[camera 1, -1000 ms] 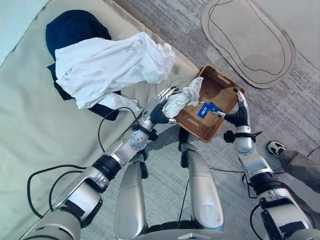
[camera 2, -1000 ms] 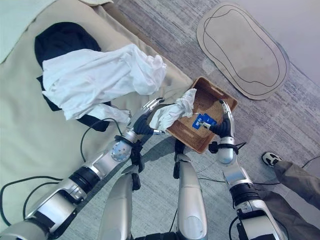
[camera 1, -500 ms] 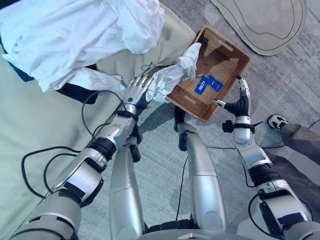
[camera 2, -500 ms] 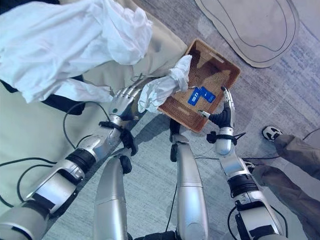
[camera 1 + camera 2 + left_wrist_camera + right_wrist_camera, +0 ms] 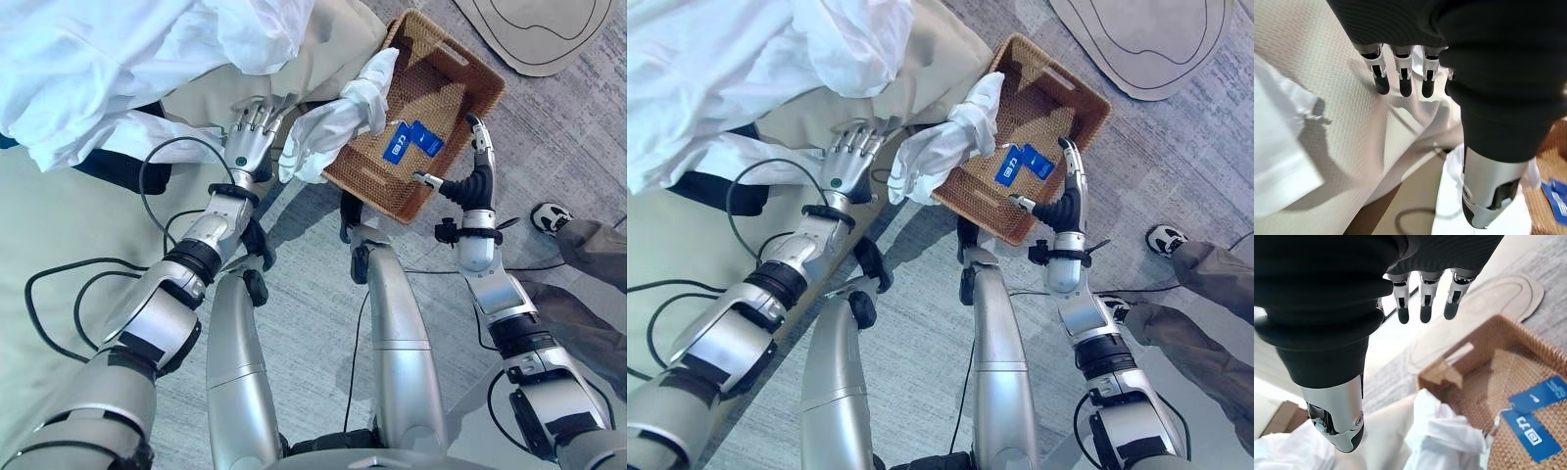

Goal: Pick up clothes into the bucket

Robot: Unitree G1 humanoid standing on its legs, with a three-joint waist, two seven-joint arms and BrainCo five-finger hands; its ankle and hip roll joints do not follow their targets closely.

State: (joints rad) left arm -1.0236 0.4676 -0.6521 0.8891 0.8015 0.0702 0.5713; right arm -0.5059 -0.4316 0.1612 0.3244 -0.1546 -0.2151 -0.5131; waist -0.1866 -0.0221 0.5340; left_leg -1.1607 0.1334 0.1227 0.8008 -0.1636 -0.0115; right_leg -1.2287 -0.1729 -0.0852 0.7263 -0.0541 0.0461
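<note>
Left hand (image 5: 247, 147) sits over the near edge of the beige bed (image 5: 59, 255), fingers (image 5: 1403, 78) straight and released, nothing in them; in the left wrist view the fingertips hover just above the bed cover, thumb apart. Just right of that hand a small white garment (image 5: 333, 122) drapes over the left rim of the wicker basket (image 5: 460, 83), one end inside the basket, the other hanging off toward the bed edge; the hand is beside it, not gripping it. Basket is on the grey floor (image 5: 313, 323) right of the bed, with a blue tag (image 5: 409, 144) lying on its woven bottom. Right hand (image 5: 477, 166) is at the basket's near right rim, fingers (image 5: 1422, 301) straight and released, holding nothing; right wrist view looks along them toward the basket interior, with the white garment and blue tags below. Farther left on the bed a big white garment (image 5: 118, 59) lies bunched up, with a dark garment (image 5: 122, 171) partly under its near edge. A light oval mat (image 5: 534, 29) lies on the floor beyond the basket, far right. A person's shoe (image 5: 549, 215) and grey trouser leg (image 5: 593, 245) show at the right edge, well apart from the basket.
</note>
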